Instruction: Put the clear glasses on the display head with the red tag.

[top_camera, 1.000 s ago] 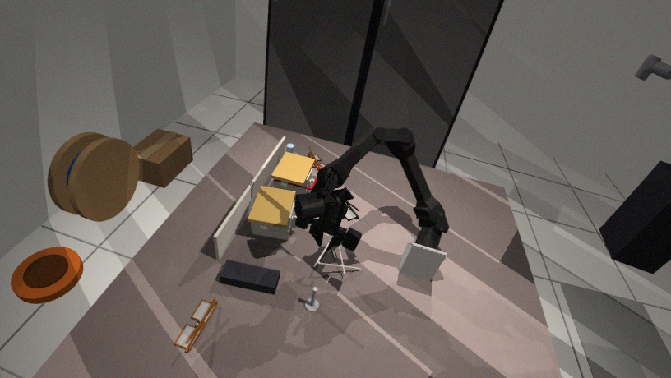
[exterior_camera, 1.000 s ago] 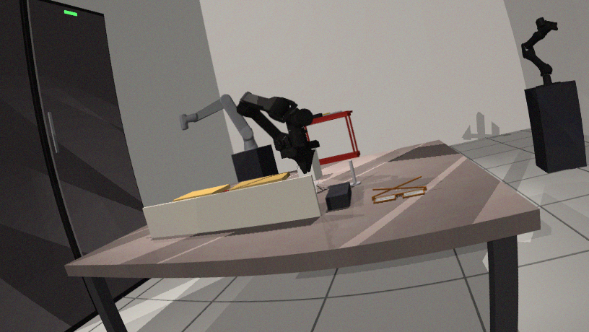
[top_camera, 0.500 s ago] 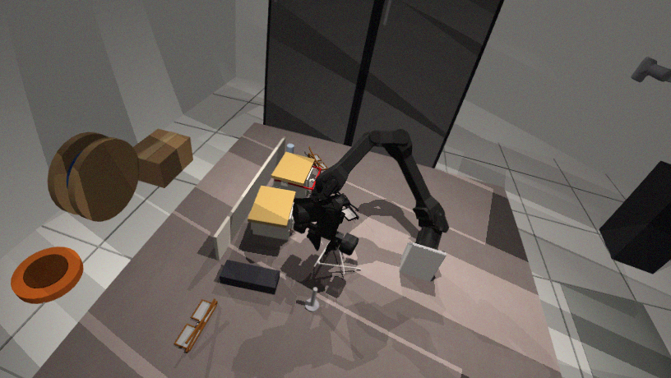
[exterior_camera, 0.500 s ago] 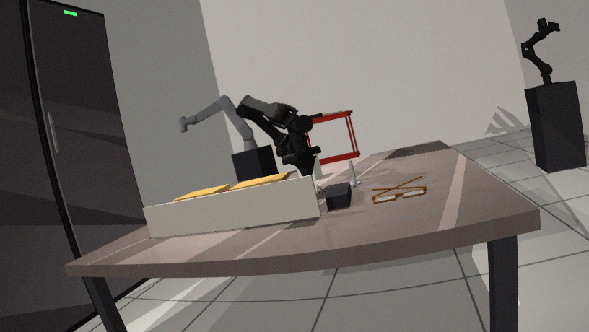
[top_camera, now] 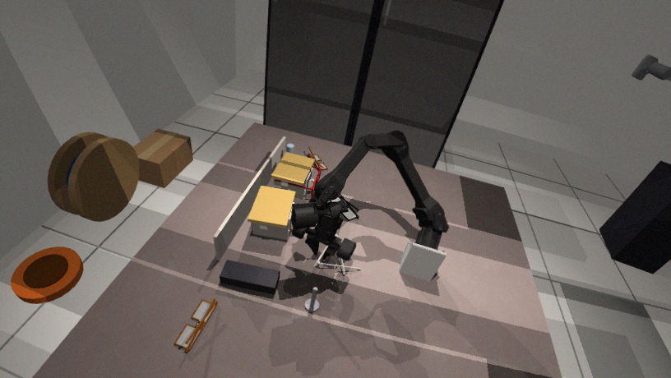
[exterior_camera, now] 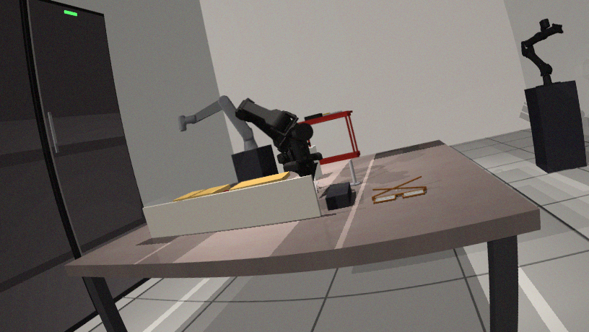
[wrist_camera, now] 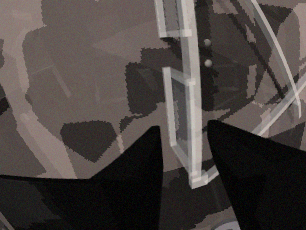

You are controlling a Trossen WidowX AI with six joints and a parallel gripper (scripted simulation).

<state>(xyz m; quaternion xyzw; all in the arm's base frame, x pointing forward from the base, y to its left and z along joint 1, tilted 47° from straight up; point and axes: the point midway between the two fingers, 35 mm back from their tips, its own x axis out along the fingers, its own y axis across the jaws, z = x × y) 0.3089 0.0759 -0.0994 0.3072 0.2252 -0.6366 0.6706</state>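
The clear glasses (top_camera: 336, 265) (wrist_camera: 194, 105) lie on the table, temples unfolded. My gripper (top_camera: 329, 253) (wrist_camera: 184, 131) (exterior_camera: 306, 168) is down over them. In the wrist view its two black fingers stand on either side of the front frame near one end, with a small gap on each side. The display head with the red tag (top_camera: 293, 169) (exterior_camera: 202, 191) is the nearer yellow-topped block, just left of my wrist. The other head (top_camera: 271, 210) (exterior_camera: 260, 180) stands farther back, wearing red glasses.
A white panel (top_camera: 244, 201) (exterior_camera: 231, 208) stands behind both heads. A black box (top_camera: 250, 277) (exterior_camera: 338, 195) and a small grey post (top_camera: 312, 297) (exterior_camera: 352, 172) stand near the glasses. Brown glasses (top_camera: 195, 324) (exterior_camera: 399, 193) lie at the front, another brown pair (top_camera: 316, 159) at the back, and a black pair (top_camera: 349, 212) beside my arm.
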